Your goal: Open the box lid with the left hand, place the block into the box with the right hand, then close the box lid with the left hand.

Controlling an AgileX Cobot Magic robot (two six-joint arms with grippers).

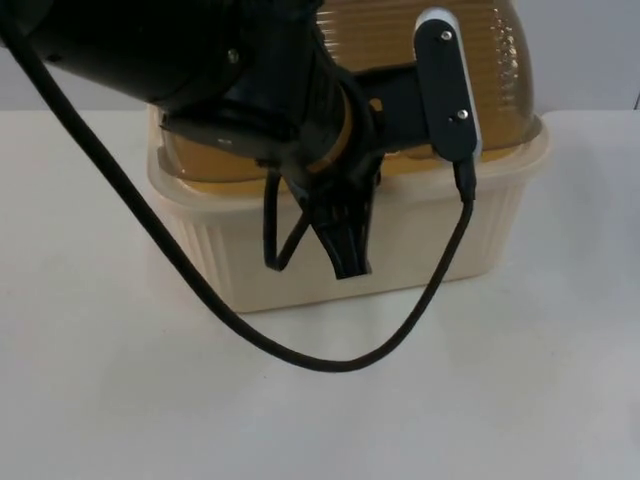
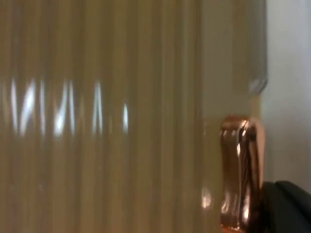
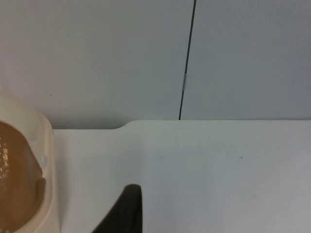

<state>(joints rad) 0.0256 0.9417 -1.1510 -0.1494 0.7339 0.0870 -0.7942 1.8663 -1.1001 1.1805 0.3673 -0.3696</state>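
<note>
Over the cream ribbed plastic box (image 1: 400, 250) with its amber lid (image 1: 420, 60), the left gripper (image 1: 345, 245) hangs, jaws' state unclear; descending, it could shove the box. The right gripper (image 3: 127, 213) waits beside it.

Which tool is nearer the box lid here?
Left. The left tool hangs in front of the box, just below the amber lid, and its wrist view shows the ribbed lid and a copper clasp close up. The right tool sits beside the box.
</note>
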